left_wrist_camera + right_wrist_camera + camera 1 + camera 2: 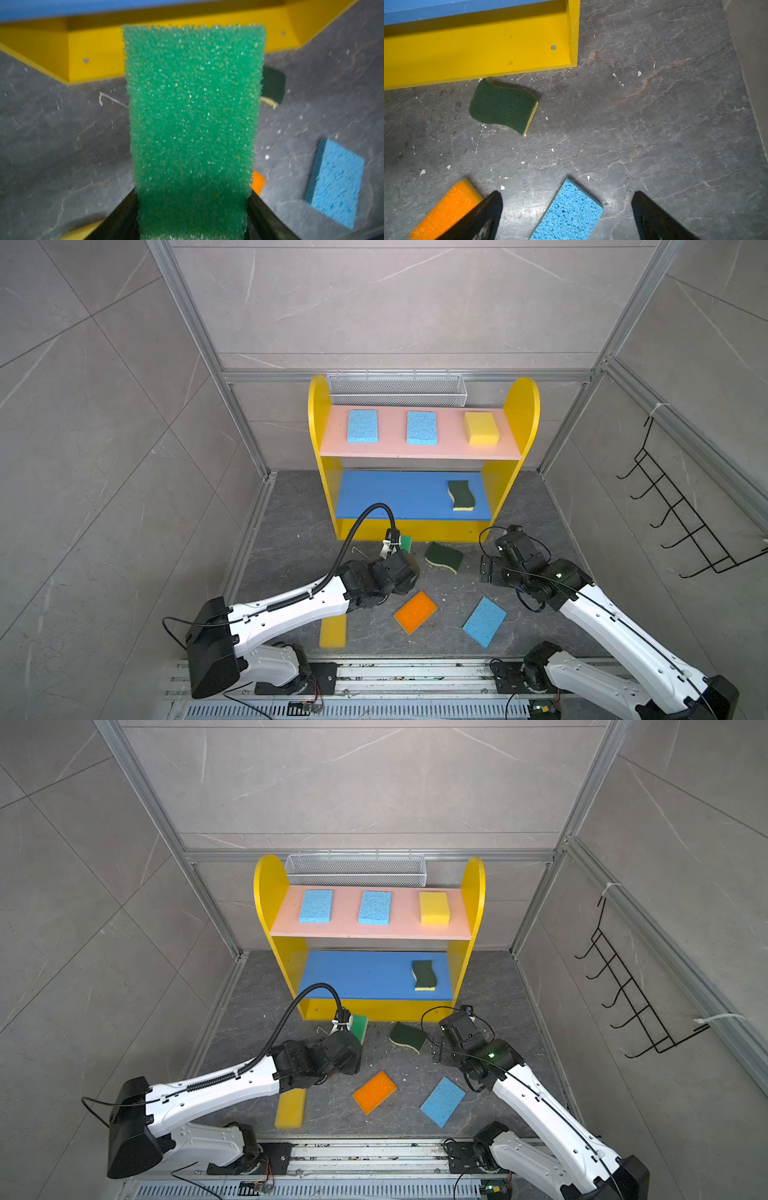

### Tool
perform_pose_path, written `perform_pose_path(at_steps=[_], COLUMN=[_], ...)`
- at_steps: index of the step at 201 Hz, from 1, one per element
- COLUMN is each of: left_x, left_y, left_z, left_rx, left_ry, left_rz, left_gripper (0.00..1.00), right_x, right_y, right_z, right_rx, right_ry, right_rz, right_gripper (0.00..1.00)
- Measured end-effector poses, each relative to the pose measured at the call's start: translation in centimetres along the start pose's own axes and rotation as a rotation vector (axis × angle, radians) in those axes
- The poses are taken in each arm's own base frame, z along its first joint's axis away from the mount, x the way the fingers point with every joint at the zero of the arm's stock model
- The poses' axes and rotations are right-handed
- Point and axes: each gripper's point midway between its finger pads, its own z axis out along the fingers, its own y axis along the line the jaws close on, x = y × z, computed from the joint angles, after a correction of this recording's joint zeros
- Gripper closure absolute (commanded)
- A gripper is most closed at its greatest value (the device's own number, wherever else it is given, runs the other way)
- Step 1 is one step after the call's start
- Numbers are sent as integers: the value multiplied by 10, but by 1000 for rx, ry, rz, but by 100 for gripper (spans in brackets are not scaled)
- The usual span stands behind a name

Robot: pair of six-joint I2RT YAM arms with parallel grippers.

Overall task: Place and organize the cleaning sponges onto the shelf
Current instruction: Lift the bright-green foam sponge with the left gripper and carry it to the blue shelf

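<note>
A shelf (525,414) stands at the back of the bench (291,522). Three sponges (422,428) sit in a row on its top board, a fourth sponge (461,494) at the middle board's right end. Four more sponges (415,611) lie on the bench in front; another sponge (191,116) is in the left pincer (192,207).

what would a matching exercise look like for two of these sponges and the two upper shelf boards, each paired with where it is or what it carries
Things
1. green sponge
2. orange sponge
3. pink upper board
4. blue middle board

Place or state
a. carries one dark-green wavy sponge
b. clamped in the left gripper
c. lying flat on the grey surface, not on any board
d. carries two light blue sponges and a yellow sponge

Pairs: 1-b, 2-c, 3-d, 4-a
</note>
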Motion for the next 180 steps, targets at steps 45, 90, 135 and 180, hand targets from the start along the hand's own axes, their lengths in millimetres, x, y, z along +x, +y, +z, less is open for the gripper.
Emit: perform_pose_path(at_steps=[45, 90, 135, 180], left_x=[-51, -74, -111, -128], left_y=[-10, -17, -36, -23], left_z=[21, 59, 77, 94], left_rx=[-11, -57, -54, -92], left_ry=[-92, -130, -194, -227], left_rz=[-35, -10, -3, -43], left_gripper=[31, 32, 32, 32], right_x=[0, -6, -7, -5], right_y=[1, 4, 8, 11], right_z=[-2, -8, -11, -11], right_rx=[-7, -31, -56, -75], right_ry=[-4, -22, -20, -10], right_rz=[-7, -17, -33, -44], right_gripper=[1, 1, 1, 1])
